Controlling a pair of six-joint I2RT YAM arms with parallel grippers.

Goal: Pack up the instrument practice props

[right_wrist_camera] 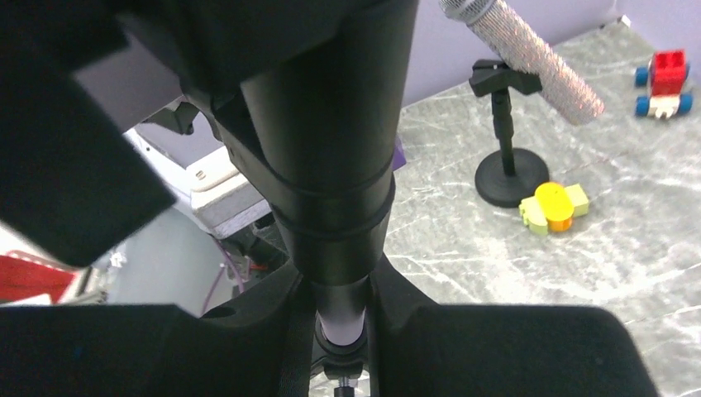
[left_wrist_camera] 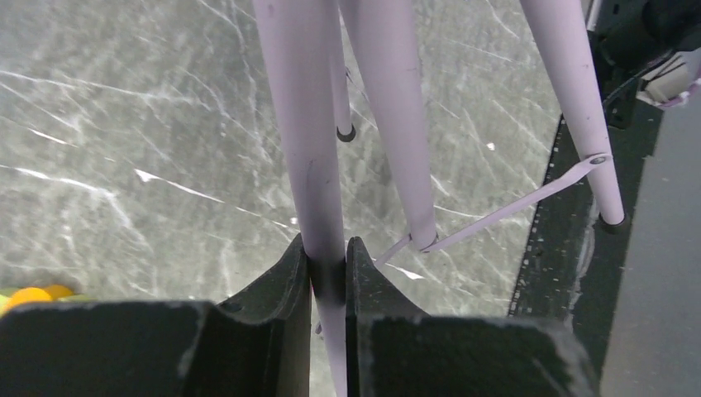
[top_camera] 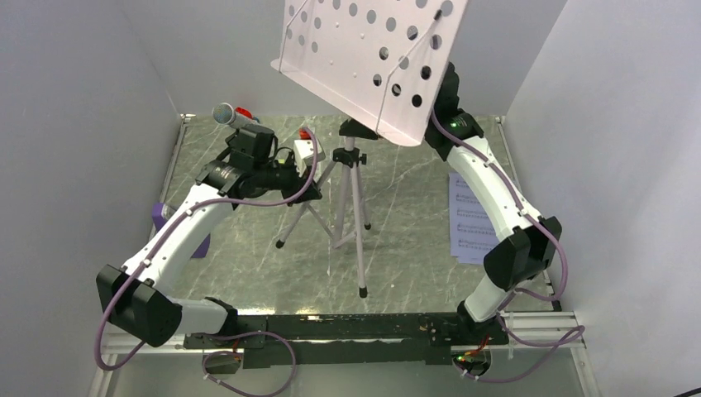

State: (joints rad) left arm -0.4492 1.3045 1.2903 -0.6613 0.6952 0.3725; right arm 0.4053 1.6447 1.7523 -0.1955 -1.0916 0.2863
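Observation:
The pale lavender perforated music stand (top_camera: 372, 58) stands tilted on its tripod legs (top_camera: 357, 215) mid-table. My left gripper (left_wrist_camera: 328, 265) is shut on one pale tripod leg (left_wrist_camera: 318, 157); from above it sits left of the legs (top_camera: 304, 178). My right gripper (right_wrist_camera: 341, 306) is shut on the stand's black centre pole (right_wrist_camera: 331, 165); its fingertips show just below the stand's desk in the top view. The silver microphone (right_wrist_camera: 521, 50) on its black round base (right_wrist_camera: 504, 178) stands at the back left. The orange-and-yellow-green block (right_wrist_camera: 554, 207) lies beside that base. White sheet-music pages (top_camera: 469, 219) lie under my right arm. The purple metronome (top_camera: 159, 217) peeks out under my left arm.
A red, white and blue toy brick car (right_wrist_camera: 665, 78) sits near the back wall. Grey walls close in the table on the left, back and right. The black base rail (top_camera: 347, 331) runs along the near edge.

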